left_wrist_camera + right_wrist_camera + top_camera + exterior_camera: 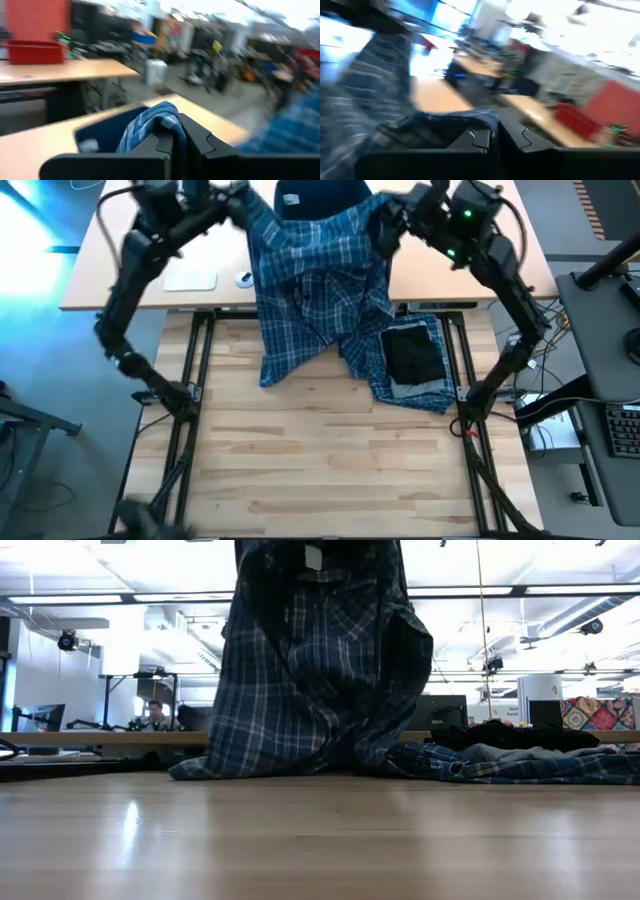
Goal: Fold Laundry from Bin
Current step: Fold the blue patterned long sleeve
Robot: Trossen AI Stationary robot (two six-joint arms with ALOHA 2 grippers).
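Observation:
A blue-and-white plaid shirt (320,280) hangs spread between my two grippers above the far part of the table. Its lower hem (260,765) rests on the wood. My left gripper (243,212) is shut on the shirt's upper left end, and my right gripper (385,225) is shut on its upper right end. The navy bin (330,192) shows behind the shirt at the far edge. Beside the shirt, to the right, more laundry lies flat: a plaid piece (430,385) with a small black piece (415,355) on top. My left gripper pinches a bunched fold of the plaid shirt's upper edge (152,120) between its two fingers, which point about level. The cloth bulges out above the fingertips, and the rest hangs away below. My right gripper pinches a gathered bit of the shirt's other upper edge (465,120) between its two fingers, also about level. The cloth trails off to one side and hangs down, its lower end on the table.
A white flat object (190,278) and a small round one (245,278) lie on the desk beyond the table's far left. The near half of the wooden table (320,470) is bare. Desks and equipment stand in the room behind.

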